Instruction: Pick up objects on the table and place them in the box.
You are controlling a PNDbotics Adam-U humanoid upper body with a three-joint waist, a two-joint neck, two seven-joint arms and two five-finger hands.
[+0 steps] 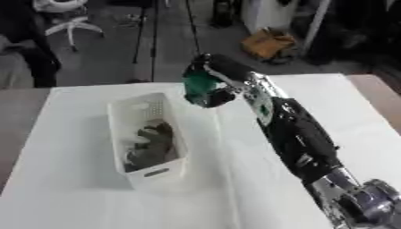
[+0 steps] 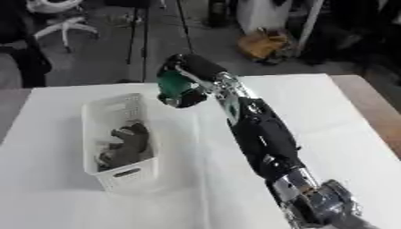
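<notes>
Your table (image 1: pixel 70 188) is the biggest thing here: a flat top under a white cloth that lies smooth with a few soft creases, with bare brown wood showing along its left and right edges.

Your right arm (image 1: pixel 294 129) crosses it next, coming up from the lower right corner. It is a long black limb with a glossy shell and silver metal at the joints, and a white patch shows near the wrist.

The box (image 1: pixel 119 129) sits left of centre on the cloth. It is a narrow white plastic basket, long and rectangular, with slotted walls and a handle cut-out in its near end. Grey-brown objects (image 1: pixel 153 145) lie inside it, lumpy and dull; you cannot tell what they are.

Your right hand (image 2: pixel 196 69) is raised just beside the box's far right corner, above the cloth. Its black fingers are curled round a green object (image 2: pixel 174 86), rounded and smooth-looking, so the hand is clamped on it. The object is held off the table, outside the box.

The left eye view shows more brown wood on the left and sets the box nearer the middle. The right eye view shows more of the silver joint at the bottom of the arm. Your left hand appears in neither view.
</notes>
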